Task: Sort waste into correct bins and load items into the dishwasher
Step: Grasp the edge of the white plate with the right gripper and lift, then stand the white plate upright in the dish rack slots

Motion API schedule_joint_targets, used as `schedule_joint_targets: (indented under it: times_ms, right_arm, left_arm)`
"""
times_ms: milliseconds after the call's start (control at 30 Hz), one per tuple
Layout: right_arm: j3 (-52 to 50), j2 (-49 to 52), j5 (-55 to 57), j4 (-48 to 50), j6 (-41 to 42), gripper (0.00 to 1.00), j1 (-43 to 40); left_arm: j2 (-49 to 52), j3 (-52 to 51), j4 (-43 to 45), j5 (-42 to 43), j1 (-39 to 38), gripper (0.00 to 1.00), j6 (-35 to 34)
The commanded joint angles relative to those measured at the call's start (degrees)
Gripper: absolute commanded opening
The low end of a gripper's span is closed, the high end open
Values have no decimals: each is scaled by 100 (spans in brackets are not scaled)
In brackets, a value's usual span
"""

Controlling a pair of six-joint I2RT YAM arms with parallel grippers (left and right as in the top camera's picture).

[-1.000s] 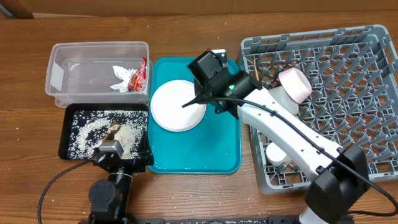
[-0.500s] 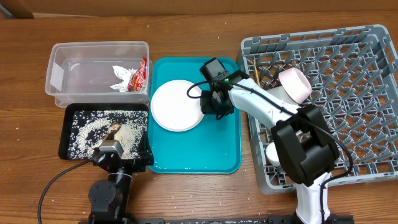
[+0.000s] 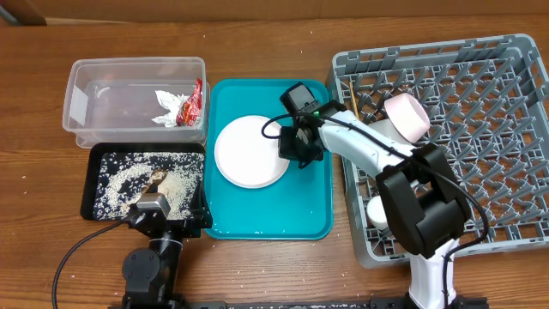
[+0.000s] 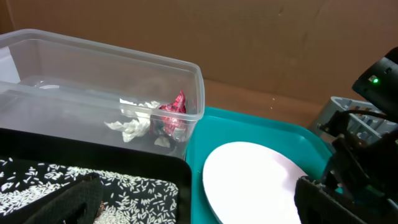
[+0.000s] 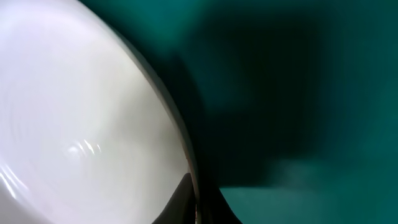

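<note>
Teal plastic of the serving tray (image 3: 257,219) carries the round white plate (image 3: 249,153), which lies flat on it. The right tool (image 3: 292,153) sits low at the plate's right rim. The wrist view shows only that rim and a dark fingertip (image 5: 189,202) beside it, and the tool pinches the plate. The left tool (image 3: 154,202) rests at the near edge of the black tray (image 3: 93,184), and it stands open. Rice (image 3: 129,178) and a brown scrap (image 3: 158,178) lie in that tray. The clear tub (image 3: 86,94) holds the tissue (image 3: 165,107) and red wrapper (image 3: 195,101). On the counter's (image 3: 34,172) right side, the grey rack (image 3: 489,180) holds a bowl (image 3: 407,116) and a cup (image 3: 380,211).
</note>
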Motion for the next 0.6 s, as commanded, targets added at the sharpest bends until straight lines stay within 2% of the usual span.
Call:
schedule_joint_targets:
  times_ms: [0,133,233,300,400,567]
  right_arm:
    - [190,-697,481,-188,-83,4,-153]
    - [275,-1670,1799,-444,-229,4,-170]
    - [273,-2437,3547,-710,-227,4,-170]
    - [271,-2911,5355,-1001,-227,4,-240]
    - [271,-3036,6896,-1421,-227,4,-437]
    - [85,-3021,7674,-1915,-229,4,-1084]
  left_arm:
    - [-61,-68,35,2,-52,100,66]
    - [-61,-68,35,2,-52,100,66]
    - [-59,-68,35,2,-55,100,66]
    - [-61,-68,35,2,-52,100,66]
    - [-61,-68,35,2,-55,100,66]
    - [-61,-68,35,2,-52,100,66]
